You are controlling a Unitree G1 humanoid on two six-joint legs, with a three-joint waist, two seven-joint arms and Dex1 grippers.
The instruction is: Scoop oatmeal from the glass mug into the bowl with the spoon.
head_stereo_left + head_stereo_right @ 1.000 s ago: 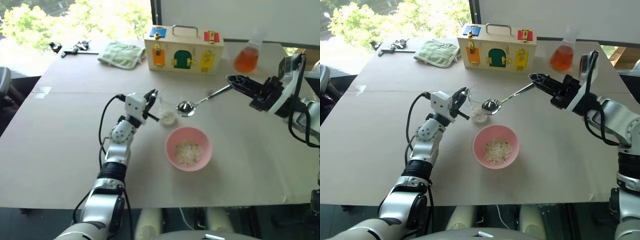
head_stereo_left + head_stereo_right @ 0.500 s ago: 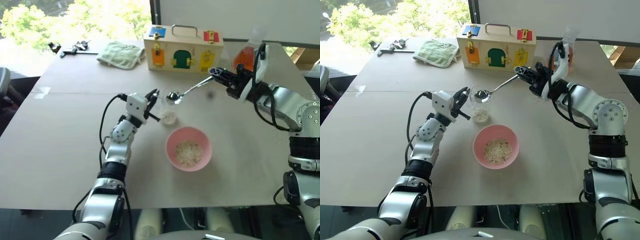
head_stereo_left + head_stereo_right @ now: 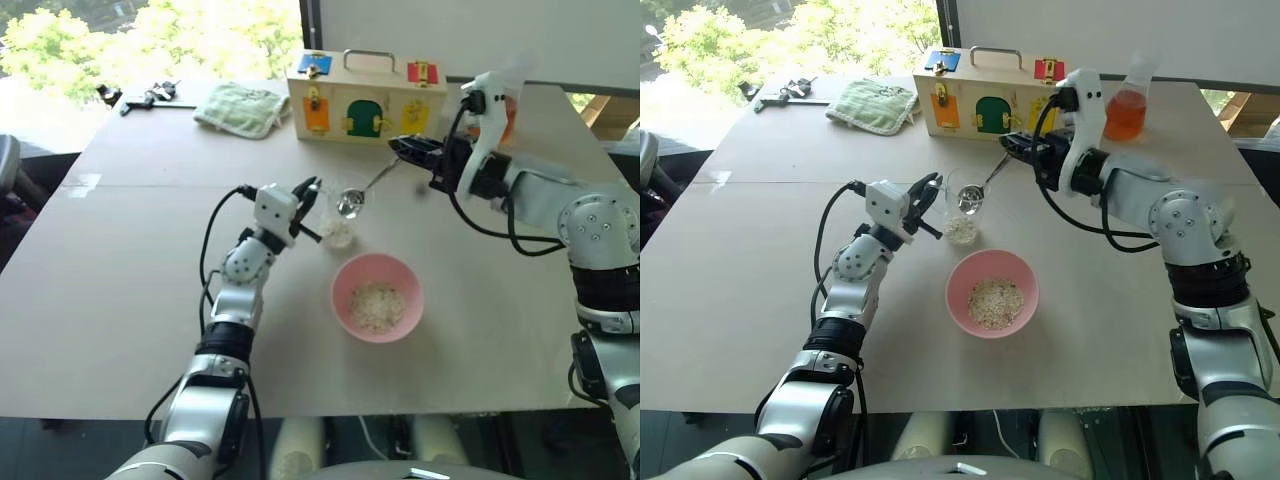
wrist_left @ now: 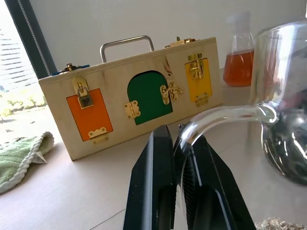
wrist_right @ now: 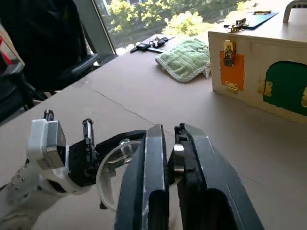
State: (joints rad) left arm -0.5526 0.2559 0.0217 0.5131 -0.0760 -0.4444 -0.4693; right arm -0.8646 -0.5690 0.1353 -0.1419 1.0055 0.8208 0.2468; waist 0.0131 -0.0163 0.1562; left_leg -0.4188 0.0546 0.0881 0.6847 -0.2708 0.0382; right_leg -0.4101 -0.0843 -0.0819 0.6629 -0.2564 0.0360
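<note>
The left gripper (image 3: 305,196) is pinched tight on the thin handle of the glass mug (image 3: 966,207), its two black fingers (image 4: 156,187) pressed against the clear loop, and that is what steadies the cup on the table (image 3: 130,290). Just off the tips of the right gripper (image 3: 1018,147), the spoon (image 3: 362,192) slants down, its long handle nipped between the fingers and its small round bowl sitting at the mug's mouth, tipped on edge. The grip on that handle looks narrow rather than hard, so I would not trust it to take a sideways knock.

What is left of the oatmeal (image 3: 336,235) lies low in the bottom of the mug, below the spoon bowl; the pink bowl (image 3: 992,291), already holding a pale heap, sits nearer the robot than both grippers, beside the mug but not touching it.

To scoop well, I judge the spoon should drop straight down the middle, clear of the glass wall, then roll level under the flakes before lifting. The left grip should hold firm against tipping.
</note>
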